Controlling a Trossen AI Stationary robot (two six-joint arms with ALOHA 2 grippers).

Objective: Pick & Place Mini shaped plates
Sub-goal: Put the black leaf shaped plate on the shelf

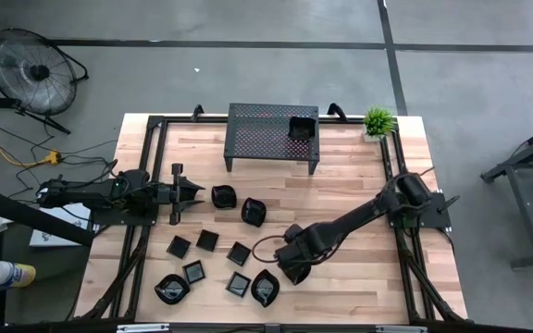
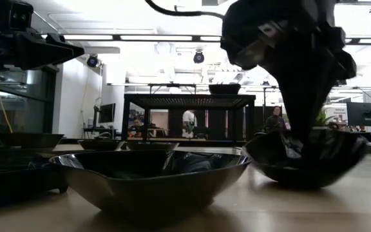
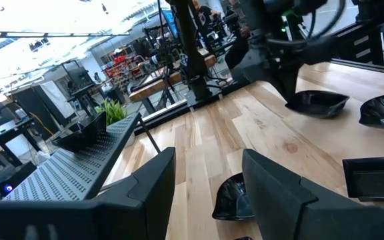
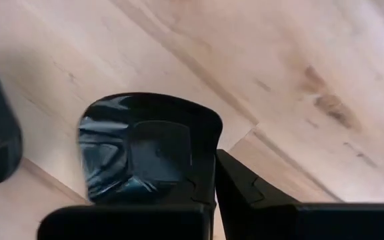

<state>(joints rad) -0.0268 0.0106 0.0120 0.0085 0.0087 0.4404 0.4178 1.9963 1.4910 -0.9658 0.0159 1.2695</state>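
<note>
Several mini shaped plates, small glossy black dishes, lie on the wooden table at front left, among them a square one and a leaf-shaped one. Another plate sits on the black perforated rack at the back. My right gripper reaches in from the right, points down and is shut on a wavy-edged square plate. My left gripper waits at the table's left, level and open, with nothing between its fingers. My right gripper pinches the wavy square plate by one side of its rim, one finger outside the rim and the other over the inside. The fingers come from above, pointing down. The plate hangs low; whether its bottom touches the table I cannot tell.
The rack stands on legs at the table's back centre, with a small green plant at the back right corner. Two plates lie just in front of my left gripper. Bare wood shows at the centre and right.
</note>
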